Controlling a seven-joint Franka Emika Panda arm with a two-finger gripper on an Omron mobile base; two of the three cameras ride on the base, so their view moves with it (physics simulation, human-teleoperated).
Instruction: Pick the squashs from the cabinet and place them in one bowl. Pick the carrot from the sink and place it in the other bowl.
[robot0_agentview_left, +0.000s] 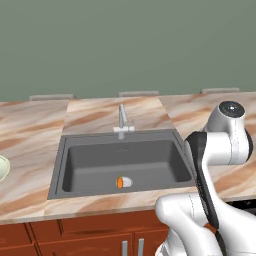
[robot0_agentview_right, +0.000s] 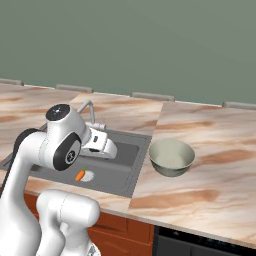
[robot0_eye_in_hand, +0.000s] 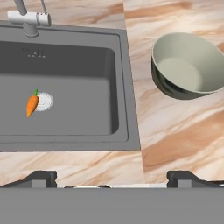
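A: What's the gripper (robot0_eye_in_hand: 112, 178) doing?

B: Its jaws are released and spread wide, with nothing between them. The two dark fingertips (robot0_eye_in_hand: 39, 178) sit far apart at the bottom of the hand view, above the marbled countertop (robot0_eye_in_hand: 87, 164) just in front of the sink.

A: And just past the jaws?

B: The sink (robot0_eye_in_hand: 124, 87), a dark grey rectangular basin. Its front rim lies right ahead of the fingertips, and most of the basin spreads ahead and to the left of them.

A: Where's the carrot?

B: The carrot (robot0_eye_in_hand: 32, 104) lies on the sink floor, ahead of the left fingertip and well apart from it. It's a short orange piece resting against the round pale drain (robot0_eye_in_hand: 44, 101), which is just to its right.

A: Anything on the other side?

B: The greyish round bowl (robot0_eye_in_hand: 189, 65) stands on the counter, ahead and to the right of the jaws, near the sink's right rim but not touching it. Its inside looks empty.

A: And farthest off?

B: The silver tap (robot0_eye_in_hand: 28, 18) on the sink's back rim, far ahead and to the left.
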